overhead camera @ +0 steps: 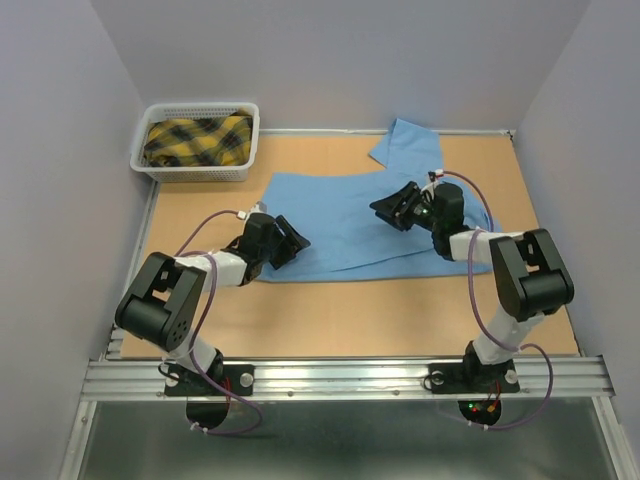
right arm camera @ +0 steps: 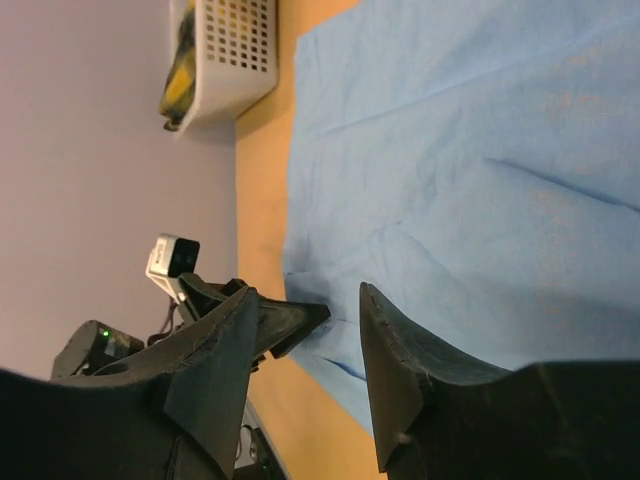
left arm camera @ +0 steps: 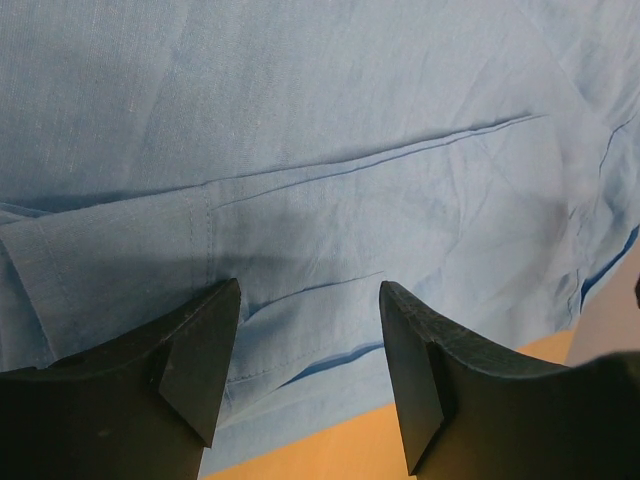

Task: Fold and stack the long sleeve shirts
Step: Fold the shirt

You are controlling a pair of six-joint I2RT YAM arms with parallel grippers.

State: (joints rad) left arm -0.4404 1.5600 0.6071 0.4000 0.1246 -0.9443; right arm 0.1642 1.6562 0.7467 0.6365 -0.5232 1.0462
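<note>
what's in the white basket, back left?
A bundled yellow and black plaid cloth fills the basket. Whether it is one garment or several, and anything beneath it, is hidden by the cloth and the basket walls.

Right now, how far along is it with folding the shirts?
Early on. Done: the blue shirt lies spread out on the table, its near sleeve folded in. In hand: nothing; the left fingers and right fingers hover open over it. Left: the rest of the folding and the stacking; a yellow plaid cloth sits in the basket.
</note>
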